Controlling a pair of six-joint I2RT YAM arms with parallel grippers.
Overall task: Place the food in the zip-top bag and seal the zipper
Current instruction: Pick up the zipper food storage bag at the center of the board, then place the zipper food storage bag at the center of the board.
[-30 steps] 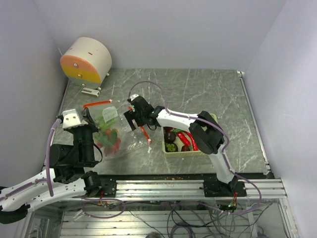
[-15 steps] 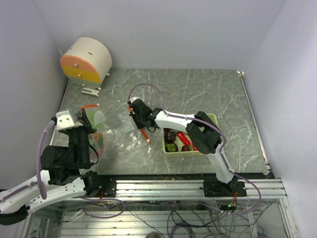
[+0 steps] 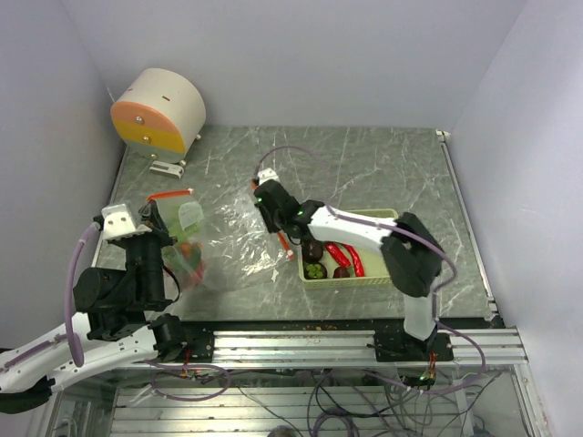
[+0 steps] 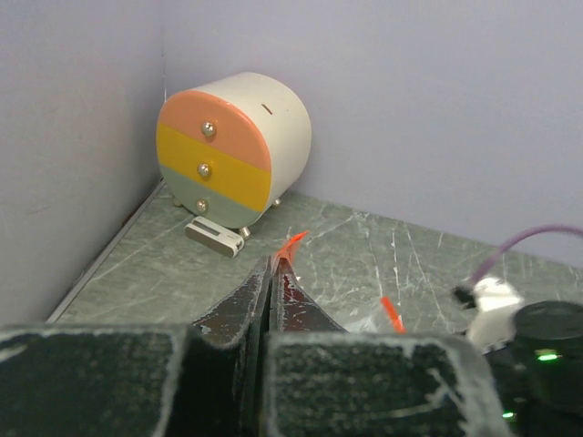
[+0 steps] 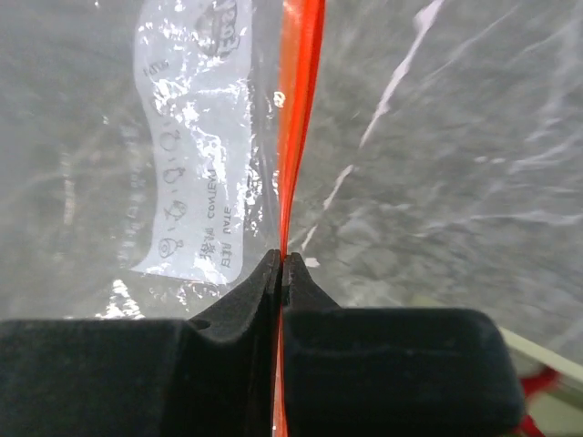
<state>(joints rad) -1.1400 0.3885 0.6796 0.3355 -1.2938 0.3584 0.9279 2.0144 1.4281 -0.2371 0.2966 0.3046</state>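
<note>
My two grippers each hold a separate clear zip-top bag (image 3: 228, 238). Red and green food (image 3: 189, 259) sits in the left one. My left gripper (image 3: 157, 209) is shut on the left end of its orange-red zipper (image 3: 170, 194), which pokes out past the closed fingertips (image 4: 273, 266) in the left wrist view. My right gripper (image 3: 281, 231) is shut on the zipper (image 5: 301, 109) of the second, empty bag, the strip running straight up from between its fingers (image 5: 264, 273). More food, red chilies and dark purple and green pieces (image 3: 332, 256), lies in the basket.
The pale green basket (image 3: 390, 217) stands just right of the right gripper. A round cream drawer unit (image 3: 159, 111) with orange and yellow fronts sits at the back left corner, a small white block (image 4: 215, 236) at its foot. Walls close in on three sides.
My right gripper has shut on the empty bag's zipper and moved right toward the basket, pulling the bag out flatter. The left gripper, still shut, barely moved.
</note>
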